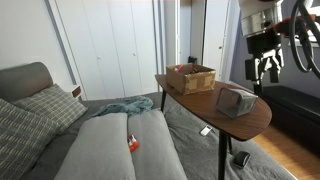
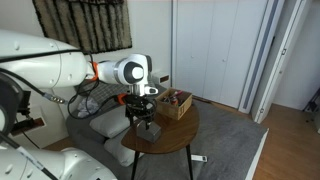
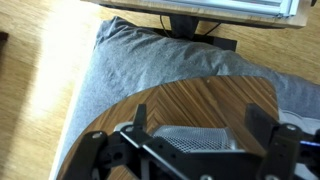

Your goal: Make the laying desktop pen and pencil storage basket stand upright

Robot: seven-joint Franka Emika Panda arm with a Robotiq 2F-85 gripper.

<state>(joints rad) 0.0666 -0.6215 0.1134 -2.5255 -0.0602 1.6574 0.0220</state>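
**My claw is hanging open over the toppled basket**

In an exterior view a grey couch (image 1: 100, 150) is filling the lower left of the frame, and a small red thing (image 1: 132, 144) is lying on its cushion; a round-ended wooden table (image 1: 205, 108) is standing right of centre; a light-brown box (image 1: 190, 77) is sitting at the table's left end; the pen and pencil storage basket (image 1: 236, 100) is lying on its side nearer the right end, apart from the box; my claw (image 1: 268, 68) is hanging in the upper right, above the basket and clear of it.

In the wrist view wooden floor is showing at the left edge and a grey rug (image 3: 140, 60) is spreading across the upper middle; along the bottom my fingers (image 3: 137, 125) are standing wide apart, released and grasping nothing; the basket's grey mesh is showing between them at bottom centre, resting on the wood grain.
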